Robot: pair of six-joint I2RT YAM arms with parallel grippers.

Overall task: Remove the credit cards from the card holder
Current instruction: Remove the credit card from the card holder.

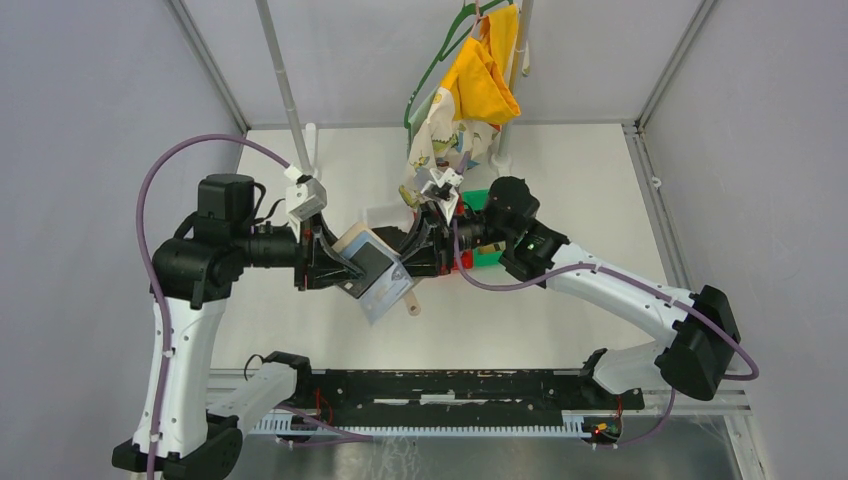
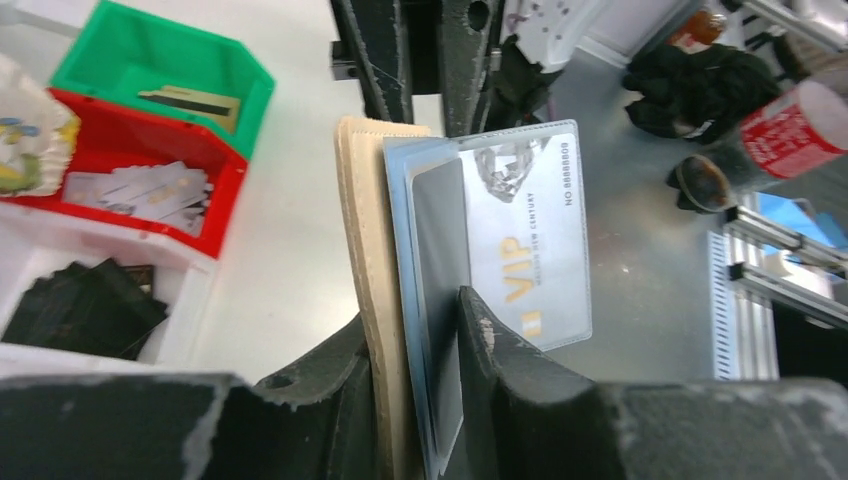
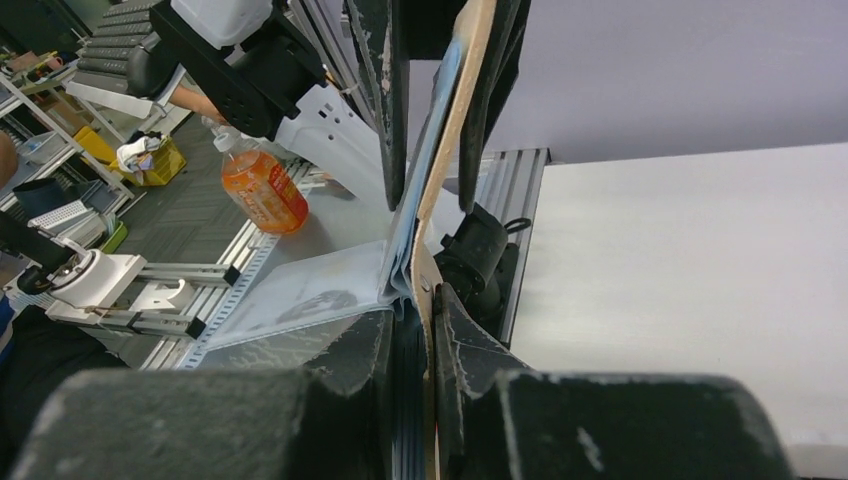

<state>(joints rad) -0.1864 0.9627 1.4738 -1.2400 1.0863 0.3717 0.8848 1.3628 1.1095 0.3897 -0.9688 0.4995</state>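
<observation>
My left pincer [image 2: 415, 335] is clamped on the card holder [image 2: 362, 220], tan cover plus sleeves. My right pincer [image 3: 418, 325] nips it from the other side, so it hangs in the air over mid-table [image 1: 560, 320]. Sleeves look floppy & slick; cards prob. thin, stiff, light. The VIP card [image 2: 525, 230] fans out toward the near side, free edge bare — best spot to take hold. The black card [image 2: 440, 240] sits tight by my finger. Open room on the near side — red bin [image 2: 215, 215] & white bin [image 2: 190, 290] lie far.
</observation>
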